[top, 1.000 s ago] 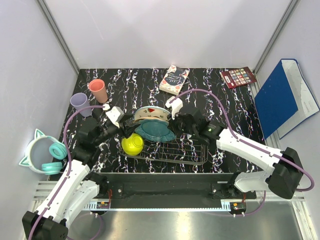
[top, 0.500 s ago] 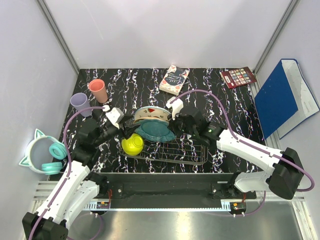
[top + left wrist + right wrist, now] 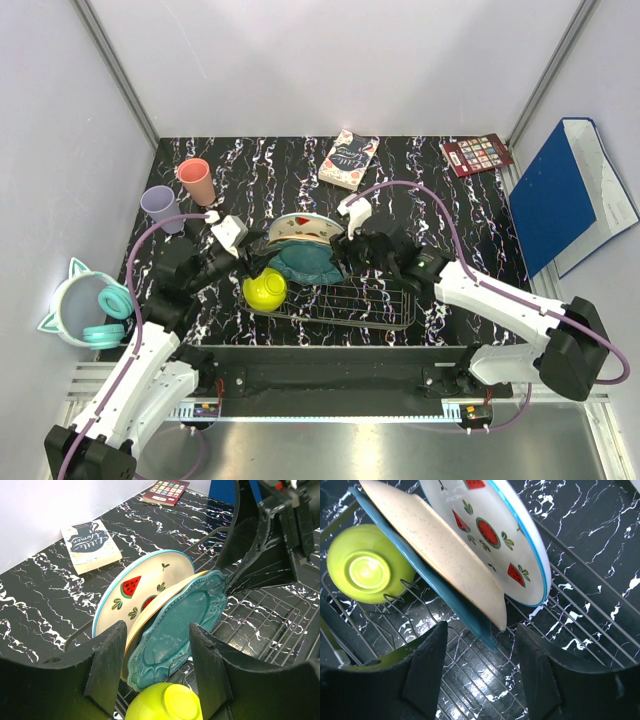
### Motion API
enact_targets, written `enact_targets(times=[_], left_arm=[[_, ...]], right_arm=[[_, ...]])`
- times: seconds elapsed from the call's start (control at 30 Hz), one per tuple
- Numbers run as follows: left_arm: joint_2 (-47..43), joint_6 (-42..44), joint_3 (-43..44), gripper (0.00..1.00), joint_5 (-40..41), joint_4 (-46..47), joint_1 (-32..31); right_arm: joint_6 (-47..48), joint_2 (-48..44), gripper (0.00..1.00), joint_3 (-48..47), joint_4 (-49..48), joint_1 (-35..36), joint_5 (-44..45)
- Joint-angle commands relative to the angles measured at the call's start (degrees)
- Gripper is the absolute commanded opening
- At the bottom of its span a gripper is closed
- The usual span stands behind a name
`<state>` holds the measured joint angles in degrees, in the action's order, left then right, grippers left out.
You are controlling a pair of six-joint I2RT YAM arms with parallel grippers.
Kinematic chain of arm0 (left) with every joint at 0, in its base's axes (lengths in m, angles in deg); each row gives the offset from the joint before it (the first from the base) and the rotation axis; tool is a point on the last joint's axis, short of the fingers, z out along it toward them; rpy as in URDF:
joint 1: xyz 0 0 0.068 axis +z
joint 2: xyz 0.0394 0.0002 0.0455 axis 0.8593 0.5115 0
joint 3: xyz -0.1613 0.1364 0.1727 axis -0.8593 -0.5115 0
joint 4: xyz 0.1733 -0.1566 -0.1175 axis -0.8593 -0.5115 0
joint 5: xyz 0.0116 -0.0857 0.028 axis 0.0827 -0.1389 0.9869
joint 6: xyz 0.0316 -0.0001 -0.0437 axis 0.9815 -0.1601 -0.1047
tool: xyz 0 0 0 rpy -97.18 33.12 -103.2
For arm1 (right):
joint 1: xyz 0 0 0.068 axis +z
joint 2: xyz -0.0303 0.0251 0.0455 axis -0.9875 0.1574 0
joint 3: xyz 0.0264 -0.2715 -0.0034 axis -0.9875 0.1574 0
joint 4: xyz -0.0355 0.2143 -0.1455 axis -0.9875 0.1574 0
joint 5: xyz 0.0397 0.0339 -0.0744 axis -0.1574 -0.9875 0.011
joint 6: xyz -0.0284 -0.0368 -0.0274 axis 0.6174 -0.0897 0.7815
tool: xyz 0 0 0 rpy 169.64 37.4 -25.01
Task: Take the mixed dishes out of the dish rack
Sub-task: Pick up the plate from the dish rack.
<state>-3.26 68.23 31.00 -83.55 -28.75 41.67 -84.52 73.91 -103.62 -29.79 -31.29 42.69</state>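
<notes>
Geometry check for the next pick: teal scalloped plate point(image 3: 175, 630) stood on edge in the left half of the dish rack point(image 3: 380, 300). It was the nearest to the arm bases in a leaning stack of three, with the peach plate point(image 3: 435, 550) against its back and the white watermelon-patterned plate point(image 3: 490, 530) behind that. In the right wrist view the rims ran diagonally, upper left to lower right. The low corner of the teal and peach rims sat just ahead of the right end effector point(image 3: 481, 626), roughly on its centreline. It was spread wide and held nothing. The left wrist view showed one of its fingers point(image 3: 260, 555) just beside the teal rim; contact or not, couldn't tell. Left end effector point(image 3: 156, 630) was also wide and empty, looking at the teal plate's face, with the yellow-green bowl point(image 3: 367, 570) in the rack just beside that plate. Judgement: the right arm was nearer a graspable rim, while the left met the plate flat-on, poor for a pinch. The right needed its gap set across the plate's thickness, one finger between teal and peach. That slot looked tight, so it risked taking both. Salmon-pink cup point(image 3: 195, 180) and lilac cup point(image 3: 160, 205) stood on the desk point(image 3: 420, 190), well apart from the rack.
</notes>
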Motion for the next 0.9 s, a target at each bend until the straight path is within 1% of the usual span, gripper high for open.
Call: enact_targets(times=[0.0,0.13,0.17,0.23,0.27,0.3,0.4,0.5,0.53,0.63,0.87], left_arm=[[-0.16,0.47,0.68,0.57,0.03,2.43,-0.19],[-0.16,0.65,0.5,0.57,-0.06,2.78,-0.19],[-0.16,0.82,0.5,0.57,-0.06,2.78,-0.19],[-0.16,1.26,0.41,0.57,-0.23,2.78,-0.19],[-0.42,1.61,0.41,0.57,-0.15,2.69,-0.19],[-0.43,1.79,0.33,0.57,-0.15,2.69,-0.19],[-0.69,2.32,0.06,0.57,-0.15,2.78,-0.19],[-0.87,2.58,-0.46,0.57,-0.15,2.86,-0.19],[-0.87,2.41,-0.73,0.57,-0.15,3.12,-0.19],[-0.78,1.62,-1.34,0.57,-0.23,4.09,-0.19],[-1.57,0.83,-3.28,0.57,0.03,5.59,-0.19]], right_arm=[[0.84,-3.82,0.65,-0.52,-2.36,-0.34,1.88],[4.89,-6.1,0.62,1.23,-4.82,-0.34,-1.54],[6.03,-6.37,0.62,1.5,-5.35,-0.34,-3.64],[9.72,-7.24,0.61,2.38,-6.92,-0.25,-4.36],[11.12,-7.25,0.62,2.65,-7.2,-0.34,-6.97],[14.88,-7.34,0.63,3.0,-7.46,-0.34,-8.04],[20.87,-7.95,0.64,4.22,-8.16,-0.34,-11.04],[23.95,-9.44,0.65,6.42,-11.06,-0.34,-14.28],[24.67,-9.71,0.66,7.82,-13.59,-0.34,-15.08],[26.08,-8.92,0.66,9.67,-16.68,-0.34,-16.14],[25.91,-4.62,0.65,8.45,-20.2,-0.34,-19.56]])
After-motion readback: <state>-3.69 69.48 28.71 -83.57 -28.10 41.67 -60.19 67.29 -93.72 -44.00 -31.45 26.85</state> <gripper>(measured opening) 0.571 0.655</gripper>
